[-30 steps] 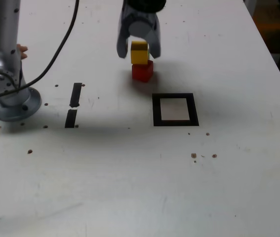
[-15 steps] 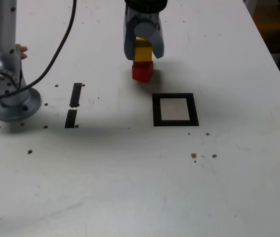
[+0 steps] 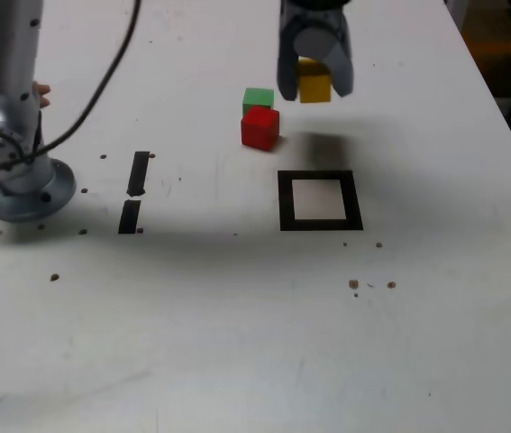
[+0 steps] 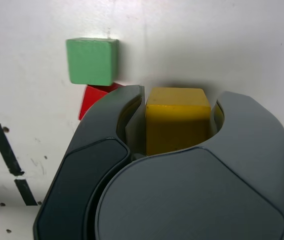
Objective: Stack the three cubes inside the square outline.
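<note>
My gripper is shut on the yellow cube, holding it in the air above the table, beyond the square outline as the exterior view shows it. In the wrist view the yellow cube sits clamped between the two grey fingers. The red cube rests on the table to the exterior view's left of the gripper, with the green cube touching it on its far side. The wrist view shows the green cube whole and the red cube mostly hidden behind a finger. The outline is empty.
The arm's base stands at the exterior view's left, with a cable trailing from it and part of a hand behind it. Two short black tape strips lie between base and outline. Small dark specks dot the white table.
The gripper closed on the yellow cube, lifted it off the red cube's top and carried it toward the exterior view's right. The green cube, hidden before, now shows behind the red one.
</note>
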Controlling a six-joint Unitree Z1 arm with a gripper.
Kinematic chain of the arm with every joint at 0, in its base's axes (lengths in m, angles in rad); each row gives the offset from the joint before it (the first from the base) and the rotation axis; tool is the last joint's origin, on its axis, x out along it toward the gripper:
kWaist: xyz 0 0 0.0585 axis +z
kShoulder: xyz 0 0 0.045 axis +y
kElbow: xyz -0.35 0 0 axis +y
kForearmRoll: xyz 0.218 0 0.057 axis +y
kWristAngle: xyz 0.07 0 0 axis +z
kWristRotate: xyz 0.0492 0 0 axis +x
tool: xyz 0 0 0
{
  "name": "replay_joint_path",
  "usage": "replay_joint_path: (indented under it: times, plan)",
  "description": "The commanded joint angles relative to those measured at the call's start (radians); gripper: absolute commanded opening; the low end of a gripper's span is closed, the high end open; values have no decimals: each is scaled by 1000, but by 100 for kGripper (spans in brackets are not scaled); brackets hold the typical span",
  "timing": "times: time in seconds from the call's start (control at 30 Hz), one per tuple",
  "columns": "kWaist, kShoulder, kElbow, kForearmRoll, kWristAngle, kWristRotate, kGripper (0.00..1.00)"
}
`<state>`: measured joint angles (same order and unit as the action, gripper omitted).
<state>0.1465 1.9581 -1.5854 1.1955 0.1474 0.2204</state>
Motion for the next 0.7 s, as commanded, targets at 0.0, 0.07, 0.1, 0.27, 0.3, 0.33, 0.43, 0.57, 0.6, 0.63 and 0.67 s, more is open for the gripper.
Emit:
replay_joint_path:
  times: [0.0, 0.07, 0.1, 0.27, 0.3, 0.33, 0.43, 0.57, 0.6, 0.63, 0.67]
  plan:
    - [-2, 23, -16, 2, -4, 5, 14]
    - [-5, 54, -33, 0, -12, 11, 14]
    - [-6, 67, -39, -2, -15, 14, 14]
    - [-12, 100, -58, -8, -15, 21, 16]
    - [-13, 101, -59, -9, -13, 23, 17]
    - [-14, 104, -60, -8, -10, 26, 20]
    - [-15, 121, -67, 3, -10, 38, 28]
    - [-15, 151, -79, 36, -23, 51, 52]
    - [-15, 155, -80, 43, -26, 55, 58]
    - [-15, 159, -81, 49, -29, 59, 64]
    - [-15, 161, -81, 52, -33, 63, 69]
